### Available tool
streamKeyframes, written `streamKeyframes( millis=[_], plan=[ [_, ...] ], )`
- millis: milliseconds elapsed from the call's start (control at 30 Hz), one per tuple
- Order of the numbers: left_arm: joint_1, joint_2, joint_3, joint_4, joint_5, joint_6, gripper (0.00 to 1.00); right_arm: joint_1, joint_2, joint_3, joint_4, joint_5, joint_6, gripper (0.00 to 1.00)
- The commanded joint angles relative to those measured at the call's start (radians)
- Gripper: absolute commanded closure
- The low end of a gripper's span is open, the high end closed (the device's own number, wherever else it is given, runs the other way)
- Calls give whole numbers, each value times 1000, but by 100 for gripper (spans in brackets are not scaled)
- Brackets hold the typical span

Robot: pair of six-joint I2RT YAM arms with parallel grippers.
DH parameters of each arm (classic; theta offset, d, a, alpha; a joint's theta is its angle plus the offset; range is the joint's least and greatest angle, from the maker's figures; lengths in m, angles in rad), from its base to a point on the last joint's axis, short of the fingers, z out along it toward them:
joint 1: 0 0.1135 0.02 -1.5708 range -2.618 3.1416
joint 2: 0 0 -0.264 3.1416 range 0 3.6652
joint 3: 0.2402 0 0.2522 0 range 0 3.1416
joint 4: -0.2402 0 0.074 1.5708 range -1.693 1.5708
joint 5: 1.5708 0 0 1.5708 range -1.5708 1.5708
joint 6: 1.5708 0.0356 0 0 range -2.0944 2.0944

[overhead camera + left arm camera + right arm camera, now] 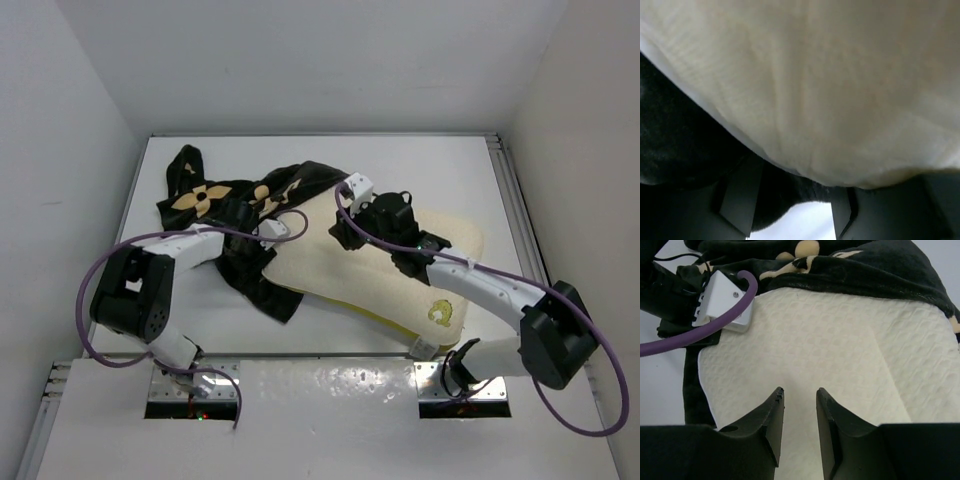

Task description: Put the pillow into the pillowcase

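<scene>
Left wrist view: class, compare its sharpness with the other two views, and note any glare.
Left wrist view: soft all over, the pillow too close to focus, the pillowcase a dark blur. Right wrist view: sharp, the pillow's weave reads clearly. Top external view: even light, glare on the glossy near board.

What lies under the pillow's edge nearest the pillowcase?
Black pillowcase fabric shows from beneath the pillow along that edge. How far it runs underneath cannot be seen, because the pillow itself covers it.
</scene>
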Motion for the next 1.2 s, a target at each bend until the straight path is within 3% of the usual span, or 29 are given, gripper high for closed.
streamKeyframes(
  millis=[0,133,167,200,233,267,367,433,567,867,900,1000,1033,1167],
  plan=[
    [-15,15,-3,133,14,-25,51,9,-48,-19,23,41,4,68],
    [-39,33,-15,137,18,-32,53,13,-65,-21,-18,77,-10,68],
    [-39,36,-19,145,-6,-32,58,15,-67,-19,-34,84,-19,67],
    [-41,36,-15,141,-15,-35,74,18,-62,-21,-45,82,-30,64],
    [-36,35,-3,128,-23,-37,83,33,-57,-16,-69,78,-66,59],
    [-33,30,14,81,-20,-39,93,41,-47,-13,-87,46,-93,41],
    [-9,7,118,-49,29,-54,100,82,-28,1,-152,-39,-207,3],
    [8,-1,213,-124,75,-65,100,114,-10,-10,-170,-99,-263,1],
    [19,-24,326,-290,138,-59,100,154,39,-45,-56,-61,-304,1],
    [20,-67,346,-413,179,-8,100,214,333,94,47,168,-246,1],
    [20,-70,346,-424,193,0,100,211,357,125,44,180,-211,4],
    [16,-96,358,-467,234,32,100,205,423,201,5,193,-107,89],
    [16,-116,362,-491,251,46,100,202,430,209,8,184,-82,100],
    [19,-169,439,-629,458,248,100,150,380,151,217,174,86,100]
  ],
)
